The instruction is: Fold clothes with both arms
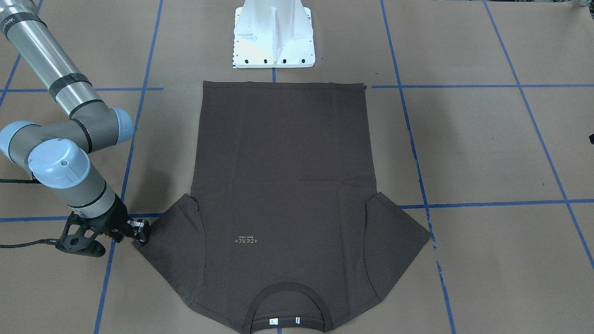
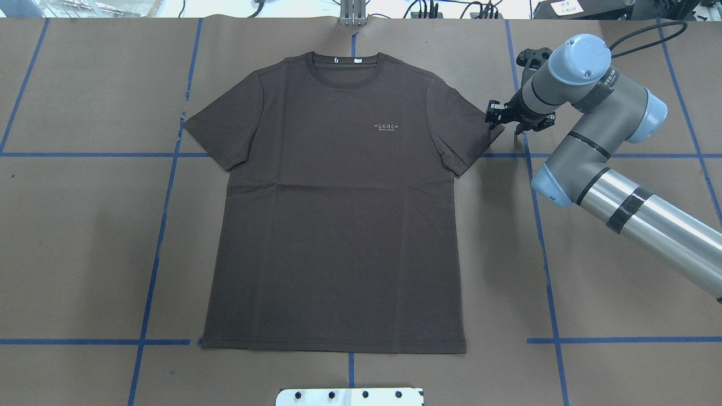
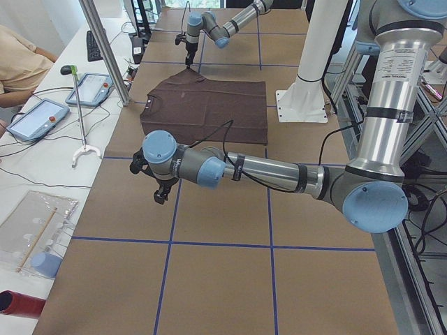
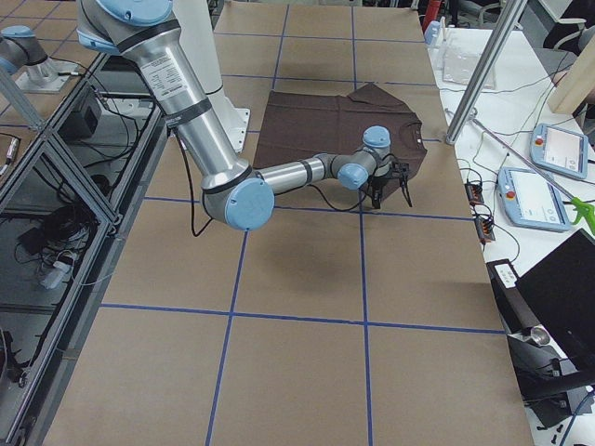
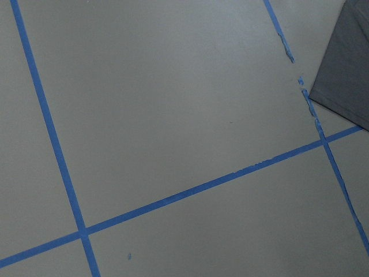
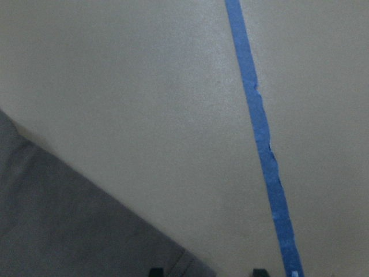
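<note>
The dark brown T-shirt (image 2: 338,214) lies flat and face up on the brown table, collar (image 2: 347,70) away from the robot's base. My right gripper (image 2: 506,125) points down at the outer hem of one sleeve (image 2: 462,135), seen also from the front (image 1: 140,232). In the right wrist view its two fingertips (image 6: 155,271) stand apart at the bottom edge with the sleeve's corner between them, and the sleeve cloth (image 6: 69,225) lies just beside one tip. My left gripper (image 3: 160,194) hangs over bare table well off the shirt's other sleeve (image 5: 346,69); I cannot tell its state.
The white pedestal base (image 1: 274,35) stands behind the shirt's hem. Blue tape lines (image 2: 163,214) grid the table. A side bench with tablets (image 3: 38,115), a metal pole (image 3: 105,52) and a person's arm (image 3: 17,56) runs along the far edge.
</note>
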Robot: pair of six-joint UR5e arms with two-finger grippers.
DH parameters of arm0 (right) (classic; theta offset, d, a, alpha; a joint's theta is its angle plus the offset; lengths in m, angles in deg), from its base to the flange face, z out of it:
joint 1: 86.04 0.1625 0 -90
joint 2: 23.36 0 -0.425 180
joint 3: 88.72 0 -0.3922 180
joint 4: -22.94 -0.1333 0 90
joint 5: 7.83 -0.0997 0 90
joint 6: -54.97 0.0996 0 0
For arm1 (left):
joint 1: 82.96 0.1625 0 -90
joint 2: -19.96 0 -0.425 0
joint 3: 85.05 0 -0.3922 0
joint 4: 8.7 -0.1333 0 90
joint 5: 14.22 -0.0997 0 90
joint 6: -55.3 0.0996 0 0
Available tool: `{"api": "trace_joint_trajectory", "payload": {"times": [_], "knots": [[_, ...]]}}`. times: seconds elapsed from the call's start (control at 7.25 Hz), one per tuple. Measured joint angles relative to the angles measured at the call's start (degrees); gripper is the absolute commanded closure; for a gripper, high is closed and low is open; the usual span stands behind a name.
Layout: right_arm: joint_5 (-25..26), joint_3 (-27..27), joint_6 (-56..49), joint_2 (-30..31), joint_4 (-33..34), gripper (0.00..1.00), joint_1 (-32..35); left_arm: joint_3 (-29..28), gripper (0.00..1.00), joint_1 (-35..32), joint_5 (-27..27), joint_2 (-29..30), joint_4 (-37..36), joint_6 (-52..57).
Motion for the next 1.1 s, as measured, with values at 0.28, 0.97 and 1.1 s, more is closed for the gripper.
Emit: {"api": "trace_joint_trajectory", "payload": {"times": [0.28,0.97,1.1], "knots": [[0.0,-0.7,-0.3,-0.3,0.0,1.0,-0.1,-0.1,0.0,0.0,0.1,-0.4,0.2,0.0],[-0.8,-0.7,-0.1,-3.1,0.1,1.0,0.0,-0.2,0.0,-0.1,1.7,-1.9,2.0,0.0],[-0.9,-0.3,0.0,-4.0,0.2,1.0,-0.1,-0.2,0.0,-0.1,1.8,-2.1,2.5,0.0]]}}
